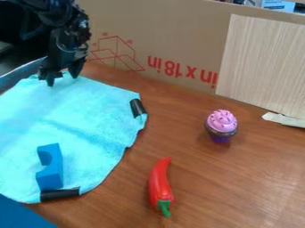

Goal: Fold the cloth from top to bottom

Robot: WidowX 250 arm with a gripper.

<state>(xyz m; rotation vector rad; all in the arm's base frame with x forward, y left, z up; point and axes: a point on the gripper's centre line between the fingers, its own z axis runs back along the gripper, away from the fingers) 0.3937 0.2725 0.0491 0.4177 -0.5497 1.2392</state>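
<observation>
Cloth (89, 120) is lying along the left edge of the tabletop (208, 191), likely soft and light, so you are best off pinching its top rim, where the gripper (63, 79) is hanging, fingers parted.

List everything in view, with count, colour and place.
cloth: one, light blue, left on table
block: one, blue, on cloth
short bars: two, black, cloth's right and lower edges
pepper: one, red, green stem, lower centre
cupcake: one, pink and purple, right
table: one, brown, below
cardboard: one, tan, behind
panel: one, pale wood, upper right
torn strip: one, whitish, far right
gripper: one, black, cloth's top edge
</observation>
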